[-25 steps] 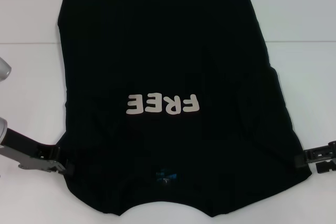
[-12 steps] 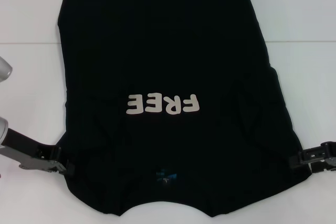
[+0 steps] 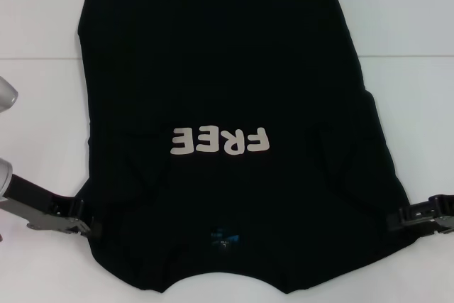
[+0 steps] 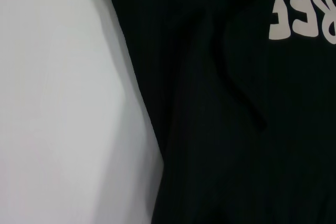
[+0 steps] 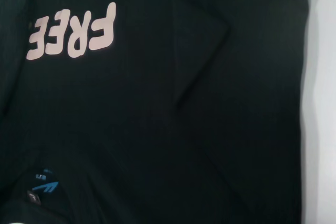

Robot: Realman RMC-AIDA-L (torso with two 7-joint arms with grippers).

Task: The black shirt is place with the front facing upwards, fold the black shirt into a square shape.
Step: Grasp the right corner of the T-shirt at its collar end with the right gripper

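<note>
The black shirt lies flat on the white table, front up, with its collar toward me. Both sleeves are folded in over the body. Cream "FREE" lettering shows mid-chest and a small blue mark sits near the collar. My left gripper is at the shirt's left edge near the shoulder. My right gripper is at the shirt's right edge near the other shoulder. The left wrist view shows the shirt's edge and part of the lettering. The right wrist view shows the lettering and the blue mark.
Bare white table shows on both sides of the shirt, in the left wrist view and as a narrow strip in the right wrist view. A seam line crosses the table behind the shirt's middle.
My right gripper has moved a little to the left, in toward the shirt's right edge. The left gripper and the shirt have not moved.
</note>
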